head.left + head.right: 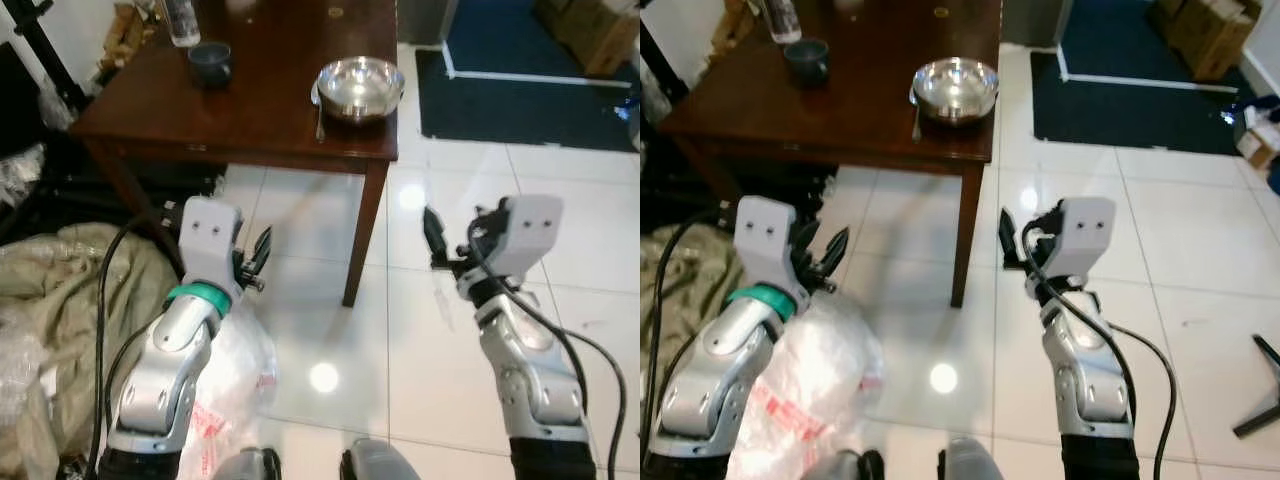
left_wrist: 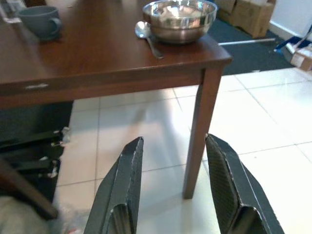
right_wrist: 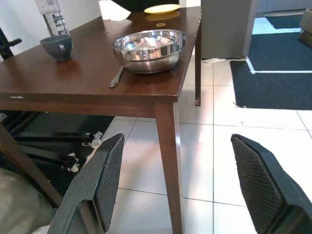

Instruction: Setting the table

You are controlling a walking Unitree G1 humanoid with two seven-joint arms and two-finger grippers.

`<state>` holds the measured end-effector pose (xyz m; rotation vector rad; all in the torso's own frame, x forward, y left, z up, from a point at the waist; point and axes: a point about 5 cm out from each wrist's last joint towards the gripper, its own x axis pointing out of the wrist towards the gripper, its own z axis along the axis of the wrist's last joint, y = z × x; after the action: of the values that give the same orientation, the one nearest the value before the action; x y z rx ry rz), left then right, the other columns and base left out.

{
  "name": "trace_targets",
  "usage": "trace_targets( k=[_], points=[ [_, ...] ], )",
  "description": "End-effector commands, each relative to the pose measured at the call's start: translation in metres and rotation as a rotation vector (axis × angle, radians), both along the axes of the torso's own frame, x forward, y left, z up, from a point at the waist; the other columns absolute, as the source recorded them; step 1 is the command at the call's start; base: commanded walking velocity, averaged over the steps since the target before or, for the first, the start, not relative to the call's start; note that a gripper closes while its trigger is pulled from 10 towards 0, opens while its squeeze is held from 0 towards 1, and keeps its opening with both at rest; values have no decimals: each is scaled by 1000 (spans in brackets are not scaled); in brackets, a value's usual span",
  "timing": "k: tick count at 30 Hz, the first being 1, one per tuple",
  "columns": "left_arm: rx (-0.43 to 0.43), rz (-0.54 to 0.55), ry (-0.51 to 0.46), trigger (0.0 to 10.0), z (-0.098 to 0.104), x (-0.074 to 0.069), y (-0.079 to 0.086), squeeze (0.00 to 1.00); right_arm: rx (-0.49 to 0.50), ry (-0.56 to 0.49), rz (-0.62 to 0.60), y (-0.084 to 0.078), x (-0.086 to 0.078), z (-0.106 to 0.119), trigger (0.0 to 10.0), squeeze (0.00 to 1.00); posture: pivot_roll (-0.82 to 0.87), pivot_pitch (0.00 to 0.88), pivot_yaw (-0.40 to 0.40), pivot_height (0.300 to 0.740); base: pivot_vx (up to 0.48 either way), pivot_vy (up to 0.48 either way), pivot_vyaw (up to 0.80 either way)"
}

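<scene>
- Left end effector (image 1: 262,248) and right end effector (image 1: 436,232) hang low over the floor, fingers parted, both empty.
- Bowl (image 1: 360,87) sits at twelve o'clock, near the surface (image 1: 270,110) corner; spoon (image 2: 147,38) touching its side, cup (image 1: 210,62) at eleven.
- Risk: bowl sits close to the edge, so a clumsy reach could knock it off.
- Plastic bag (image 1: 815,390) underfoot may snag a step.

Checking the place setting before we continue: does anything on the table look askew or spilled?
Nothing is spilled. The round steel bowl sits upright near the brown wooden table's corner, with the metal spoon touching its side, and the dark blue cup stands upright.
</scene>
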<state>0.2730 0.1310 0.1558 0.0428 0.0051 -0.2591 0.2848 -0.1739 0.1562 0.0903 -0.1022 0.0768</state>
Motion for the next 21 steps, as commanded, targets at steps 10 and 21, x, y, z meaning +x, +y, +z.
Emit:
trace_targets(
  k=[10,21],
  points=[
    [9,9,18,10000,-4,-1,3,0,8,36,-5,0,0,-6,10000,0,-152,10,61,740,0,0,-400],
    [12,9,20,10000,-5,-1,2,0,7,40,-7,-1,1,-6,10000,0,-153,10,61,740,0,0,-800]
  ],
)
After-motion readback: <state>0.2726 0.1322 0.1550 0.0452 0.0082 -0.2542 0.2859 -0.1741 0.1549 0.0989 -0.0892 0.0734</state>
